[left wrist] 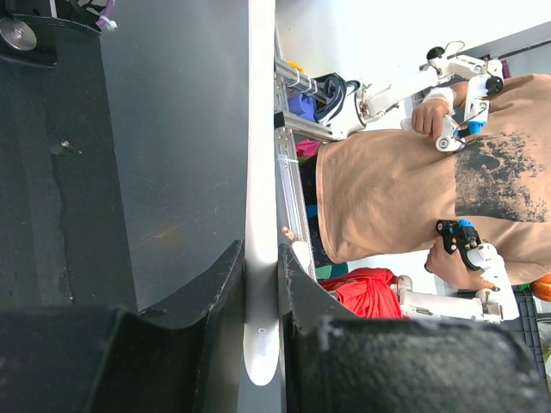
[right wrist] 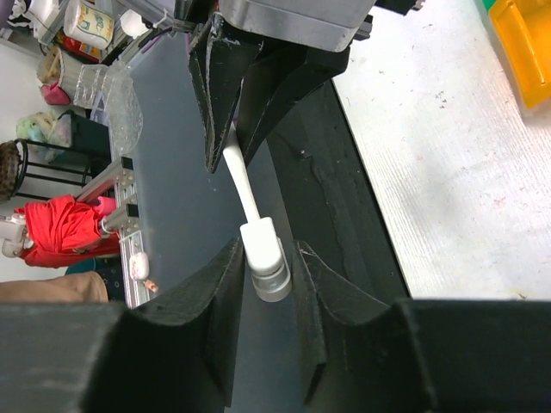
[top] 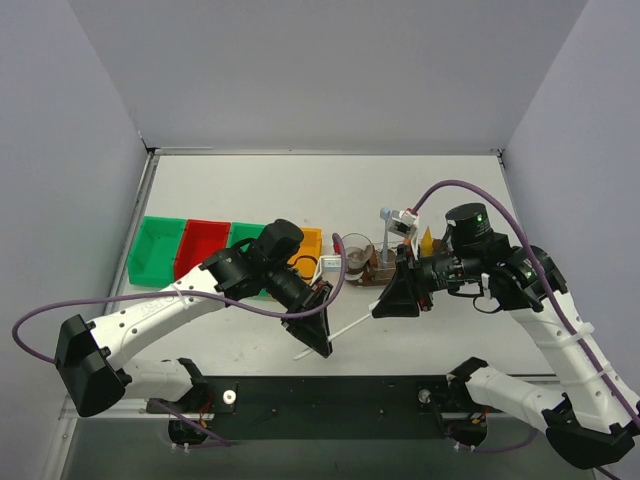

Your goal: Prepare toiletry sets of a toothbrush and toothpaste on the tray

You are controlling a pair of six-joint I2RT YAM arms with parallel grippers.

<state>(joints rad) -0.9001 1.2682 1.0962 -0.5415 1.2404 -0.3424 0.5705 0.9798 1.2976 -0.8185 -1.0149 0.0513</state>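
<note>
Near the front edge of the surface (top: 250, 190), centre, both arms meet over one toothbrush (top: 350, 325).

- Left pincer (top: 318, 335): closed on the toothbrush's white handle. In the left wrist view its two dark fingers (left wrist: 219, 288) press the handle from either side, and the handle runs straight up out of the grip.
- Toothbrush: thin, white, lifted off the surface and slanted. One end sticks out toward the arm bases past the left pincer; the other reaches toward the right pincer (top: 395, 300).
- Right pincer: the right wrist view shows its fingers (right wrist: 225, 275) close on both sides of the toothbrush's thicker, grey-tipped end (right wrist: 265, 258). A thin dark gap seems to show on one side. Cannot tell whether it is clamped or only bracketing.
- Tray (top: 378, 270): dark brown, just behind the two pincers and largely hidden by the right arm. The held toothbrush is nearer the arm bases than the tray and not on it.
- By the tray: a second toothbrush (top: 385, 225) with a pale blue head, and an orange tube (top: 427, 240) just to its right. Their exact seating on the tray is unclear.
- Behind the left arm is a row of bins: green (top: 155, 250), red (top: 200, 245), green (top: 243, 233) and yellow-orange (top: 310, 238).
</note>
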